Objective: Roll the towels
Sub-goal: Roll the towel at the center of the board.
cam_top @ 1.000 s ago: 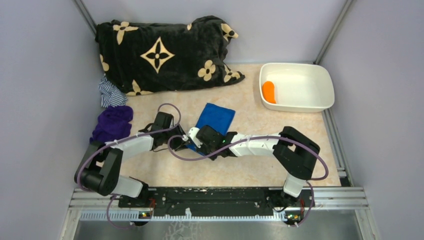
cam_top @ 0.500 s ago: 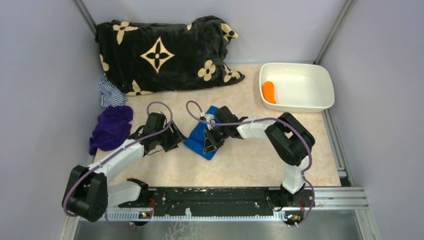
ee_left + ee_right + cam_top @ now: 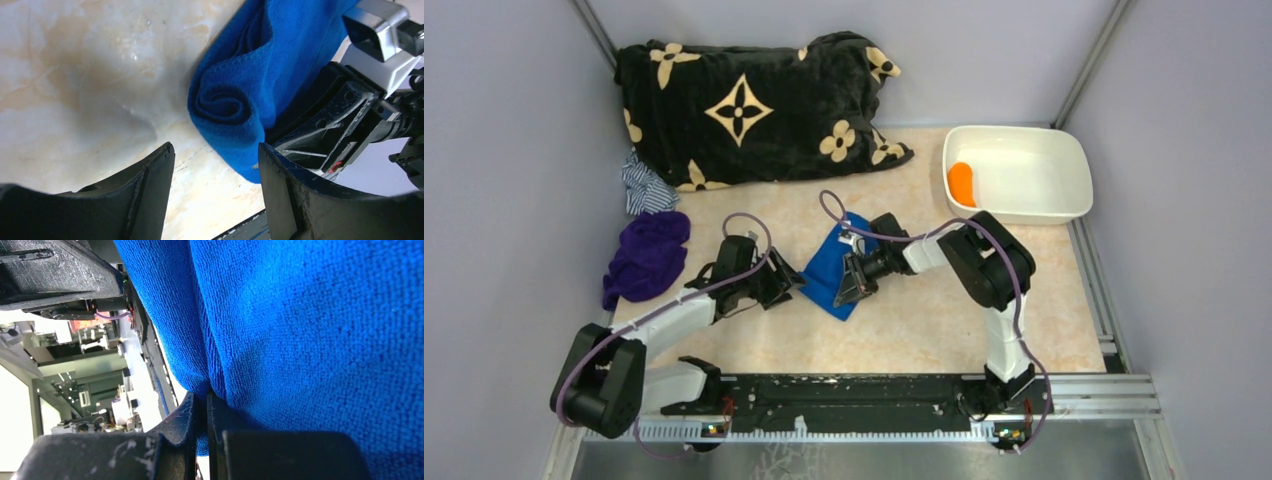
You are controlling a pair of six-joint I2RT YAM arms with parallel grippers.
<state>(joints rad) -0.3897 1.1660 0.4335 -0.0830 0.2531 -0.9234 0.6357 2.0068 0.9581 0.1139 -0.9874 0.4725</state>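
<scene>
Finds blue towel (image 3: 827,265) near table centre, partly rolled, long axis approx 1 to 7 o'clock, spiral end facing 8 o'clock toward left gripper (image 3: 789,287). Shows right gripper (image 3: 852,288) clamped nearly flat on a fold of it at the 4 o'clock edge, thin cloth pinched betw. the jaws per wrist view. Shows left gripper spread wide, holding nothing, fingers either side of the spiral end in its own view but apart from it. Places orange towel (image 3: 962,183), already rolled, inside white tub (image 3: 1034,175) at 2 o'clock, well apart. Reads as mid-roll on the blue one, tuck not yet secured. Main risk: springing open of the coil on release of the pinch, given soft loose wraps and no second hold. Next: dragging instead of rolling, w/ only a thin layer caught and rest of bundle free to slide on smooth tabletop (image 3: 924,330). Also: snagging of cloth in the shut jaws on pull-away, undoing the wraps. Also: bump betw. the two grippers, both crowded at one small bundle, esp. w/ any closing-in from 8 o'clock. Lesser: lopsided, cone-shaped roll from pull at one edge only. Notes black flower-print blanket (image 3: 744,100) at 11 o'clock, purple cloth (image 3: 646,255) at 9, striped cloth (image 3: 644,188) at 10, all well apart, so no tangle likely there.
</scene>
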